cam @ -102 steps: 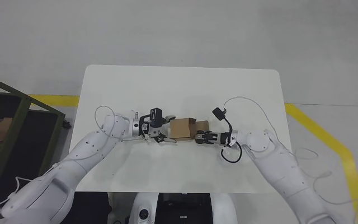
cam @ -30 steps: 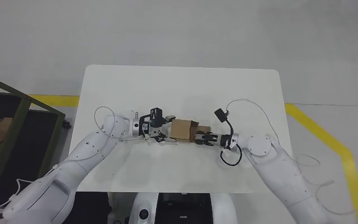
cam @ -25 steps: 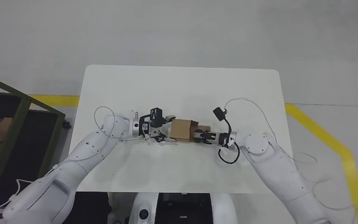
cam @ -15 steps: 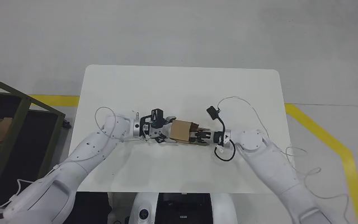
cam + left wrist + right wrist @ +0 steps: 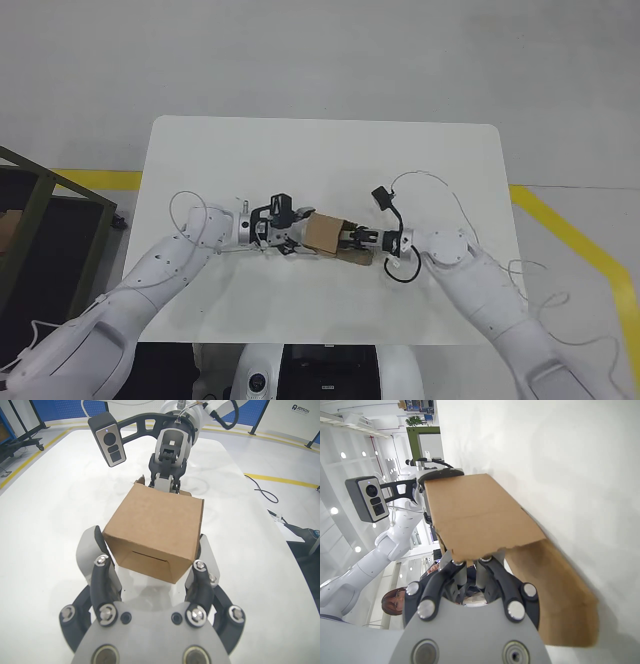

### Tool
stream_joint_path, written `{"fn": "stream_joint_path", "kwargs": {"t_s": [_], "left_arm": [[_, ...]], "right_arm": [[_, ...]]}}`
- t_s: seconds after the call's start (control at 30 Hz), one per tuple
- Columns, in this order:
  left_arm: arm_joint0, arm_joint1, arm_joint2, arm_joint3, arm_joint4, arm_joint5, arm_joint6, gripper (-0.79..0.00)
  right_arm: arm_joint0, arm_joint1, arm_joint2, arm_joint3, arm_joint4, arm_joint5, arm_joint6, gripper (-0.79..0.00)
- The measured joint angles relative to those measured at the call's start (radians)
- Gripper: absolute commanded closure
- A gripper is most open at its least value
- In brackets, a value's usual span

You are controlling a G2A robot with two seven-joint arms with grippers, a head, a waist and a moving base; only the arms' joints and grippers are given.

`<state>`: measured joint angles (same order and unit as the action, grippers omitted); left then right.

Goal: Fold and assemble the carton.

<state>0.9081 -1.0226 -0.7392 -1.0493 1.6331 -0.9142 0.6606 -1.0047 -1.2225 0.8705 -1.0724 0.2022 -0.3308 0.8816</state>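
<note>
- The left gripper (image 5: 151, 541) is closest in its own wrist view. Its two silver-and-black fingers (image 5: 86, 547) are spread wide, to the width of the box. They press on the two side walls at the near open end, so it appears to be holding the box steady.
- Between those fingers is the brown cardboard carton (image 5: 155, 520). It lies on its side on the white table (image 5: 330, 160), roughly in the middle. It stands opened from flat into a squared tube, and the near mouth shows a hollow inside with a thin slot (image 5: 150, 556) cut in one wall.
- No flap is folded across this near end, so I judge it is not closed yet.
- At the carton's far end the right gripper (image 5: 165, 486) meets it head-on. Its fingers are drawn narrow, nearly together, and reach in under the ragged edge of a wall or an end flap. I cannot tell which of the two it is.
- Beside that gripper a long cardboard flap (image 5: 557, 590) sticks outward from the same end. It lies close to the tabletop and is not tucked in.
- As a judgement of progress, erecting the tube is done. Folding in the end flaps, seating a tab in the slot and closing both ends remain. The work appears to be at the start of closing the right-hand end, well short of halfway.
</note>
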Motion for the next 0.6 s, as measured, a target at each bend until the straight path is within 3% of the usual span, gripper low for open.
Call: {"fn": "stream_joint_path", "kwargs": {"t_s": [0.3,0.47,0.6], "left_arm": [[0.006,0.003,-0.010,0.000,0.003,0.001,0.009,-0.653],[0.009,0.003,-0.013,-0.002,0.004,0.003,0.006,-0.656],[0.010,0.003,-0.013,-0.004,0.002,0.000,0.003,-0.653]], "right_arm": [[-0.086,0.047,0.116,-0.120,-0.042,0.015,-0.003,0.000],[-0.145,0.073,0.200,-0.202,-0.092,0.059,-0.061,0.000],[-0.142,0.075,0.210,-0.210,-0.112,0.088,-0.088,0.000]]}}
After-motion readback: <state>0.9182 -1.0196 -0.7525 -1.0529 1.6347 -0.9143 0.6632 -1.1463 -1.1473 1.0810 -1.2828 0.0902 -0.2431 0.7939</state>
